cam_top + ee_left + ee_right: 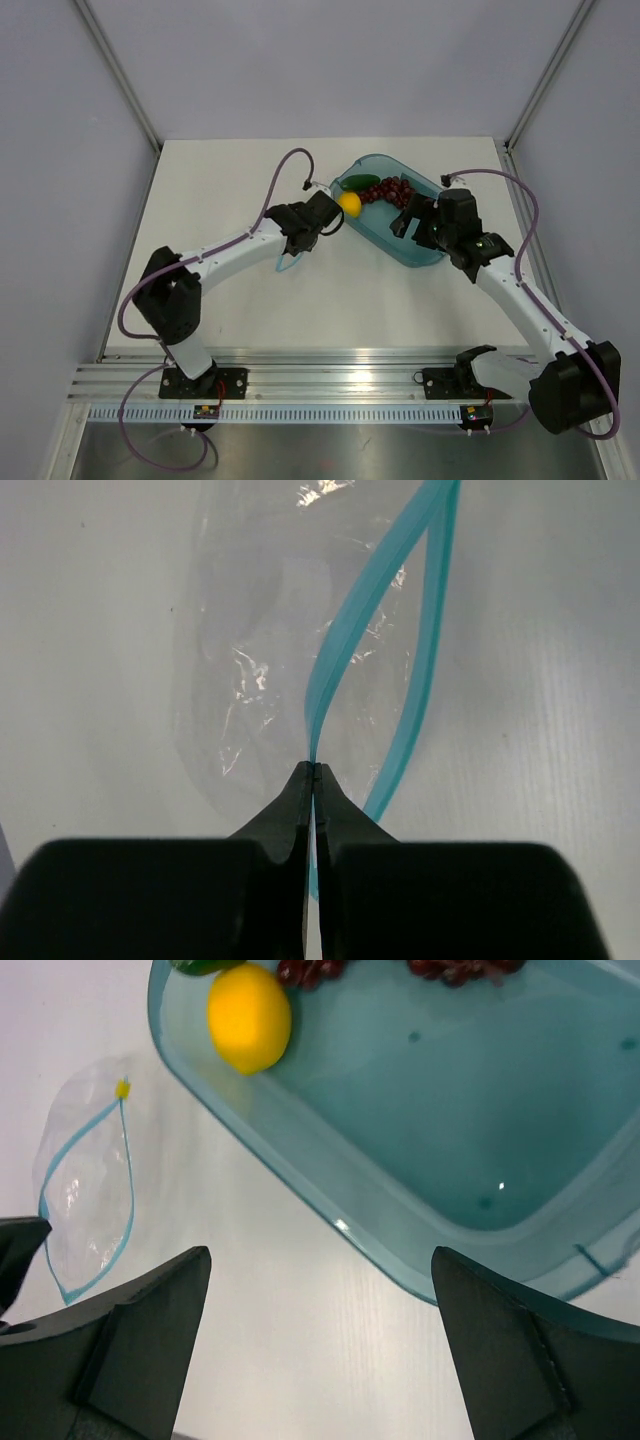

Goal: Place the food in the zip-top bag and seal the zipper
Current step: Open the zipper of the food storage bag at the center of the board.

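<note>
Left wrist view shows the left gripper (315,770) with its two black fingers pressed together, pinching one lip of the narrow light blue zipper strip (365,610) on the small clear crinkly plastic bag (250,680). The other lip curves off to the right, so the mouth gapes in a long loop running straight away from those fingertips. The bag is held up over the white table (230,180), just left of the teal translucent plastic tray (300,1190).

The right gripper (318,1260) hangs over the tray's near corner with its jaws spread wide and nothing between them. All the food is in the tray's far left part, ahead and to the left of that gripper. The small yellow lemon (248,1015) is nearest the bag, and the bunch of dark red grapes (390,190) and the dark green elongated vegetable (358,182) lie beyond it. The left gripper is close to the lemon but occupied, so the pick probably falls to the free right arm, followed by a carry leftward to the open mouth.

Count: one bag, one tray, one lemon, one grape bunch, one green vegetable.
</note>
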